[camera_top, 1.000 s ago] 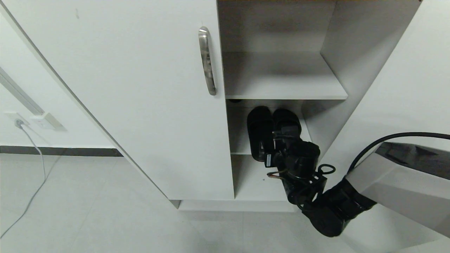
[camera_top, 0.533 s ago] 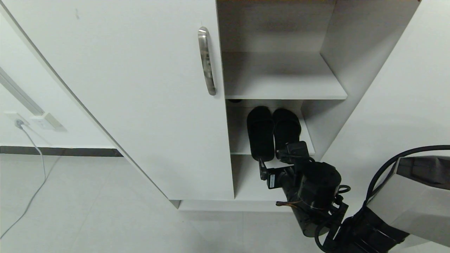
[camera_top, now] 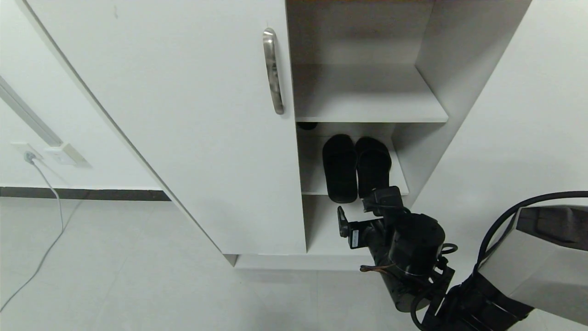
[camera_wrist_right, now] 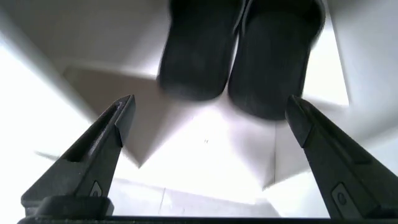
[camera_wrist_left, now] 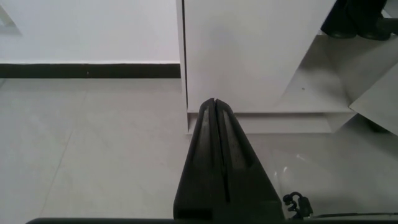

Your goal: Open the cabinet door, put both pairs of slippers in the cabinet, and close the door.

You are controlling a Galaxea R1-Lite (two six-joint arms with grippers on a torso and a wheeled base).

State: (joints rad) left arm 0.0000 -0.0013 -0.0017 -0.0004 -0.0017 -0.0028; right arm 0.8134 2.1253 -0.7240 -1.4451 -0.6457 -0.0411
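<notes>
right hand (camera_top: 362,210) backed off slippers (camera_top: 356,166), fingers apart; slippers lie on shelf (camera_top: 312,177)

This looks like a home entryway, or a room set up as one. A white cabinet (camera_top: 183,115) with a metal handle (camera_top: 273,71) stands on a pale tiled floor (camera_top: 115,276), with black slippers (camera_top: 356,168) on a shelf (camera_top: 312,179) inside it. Left of the cabinet is a white wall (camera_top: 27,69) with a dark baseboard (camera_top: 82,194), a socket (camera_top: 28,156) and a grey cable (camera_top: 50,230).

Dark object (camera_top: 307,125) half behind door (camera_top: 183,115)
</notes>
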